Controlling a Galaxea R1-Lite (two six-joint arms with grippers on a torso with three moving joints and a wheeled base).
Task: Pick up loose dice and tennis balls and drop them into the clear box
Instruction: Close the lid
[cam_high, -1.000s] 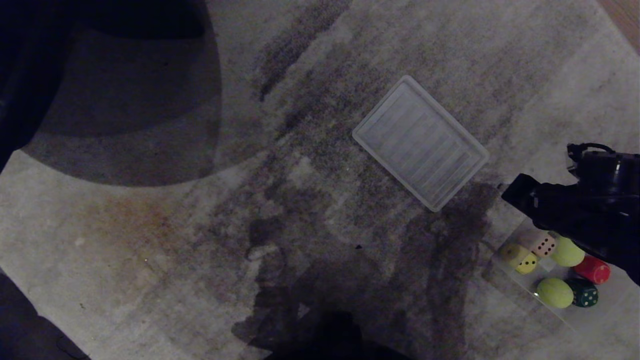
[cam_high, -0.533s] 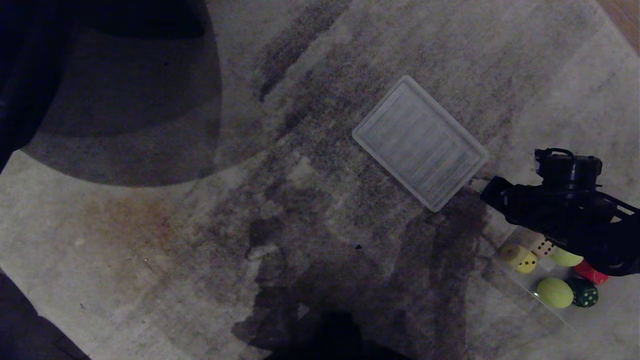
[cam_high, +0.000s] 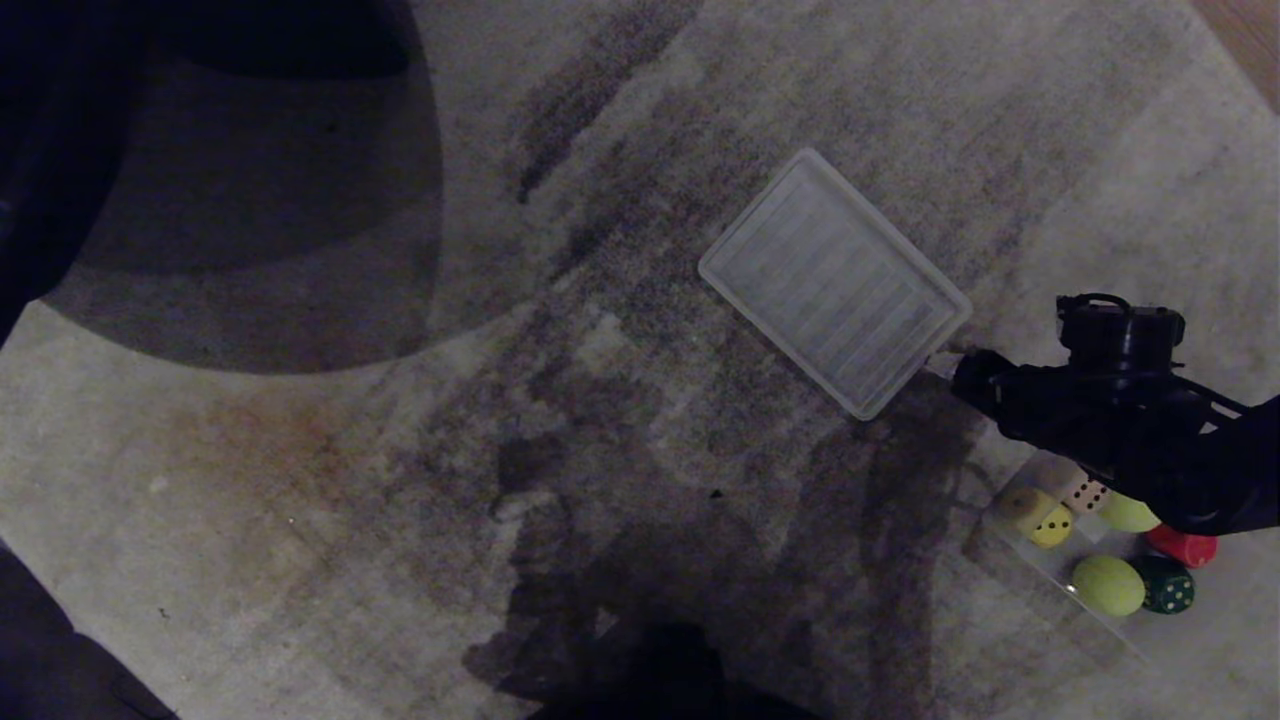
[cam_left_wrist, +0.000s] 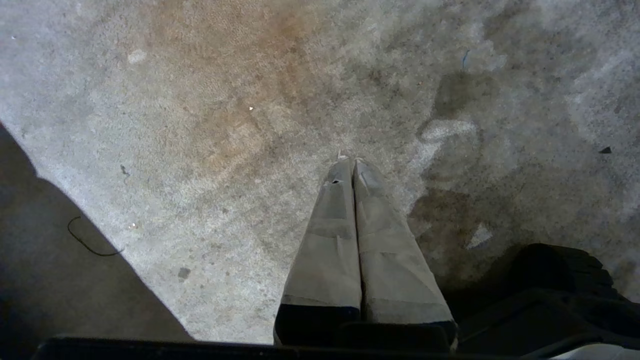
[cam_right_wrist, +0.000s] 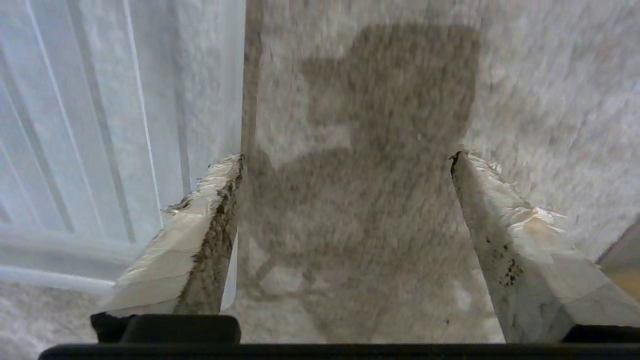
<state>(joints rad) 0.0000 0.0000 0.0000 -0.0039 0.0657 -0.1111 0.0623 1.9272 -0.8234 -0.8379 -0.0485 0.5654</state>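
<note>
A worn grey carpet with dark smears, a rusty stain and a wood-floor strip at its far right corner carries everything; no writing is legible. The right gripper, fingers spread and empty, hangs beside the ribbed lid; the left gripper is pressed together. The dice and tennis balls sit in the clear box near the carpet's right edge.

A carpeted room floor, most likely in a home

A pale, worn rug with grey smudges and a rusty stain covers nearly everything in view, and a strip of wooden floor shows at its far corner. Soft toys lie on it in a clear box, its ribbed lid nearby.
</note>
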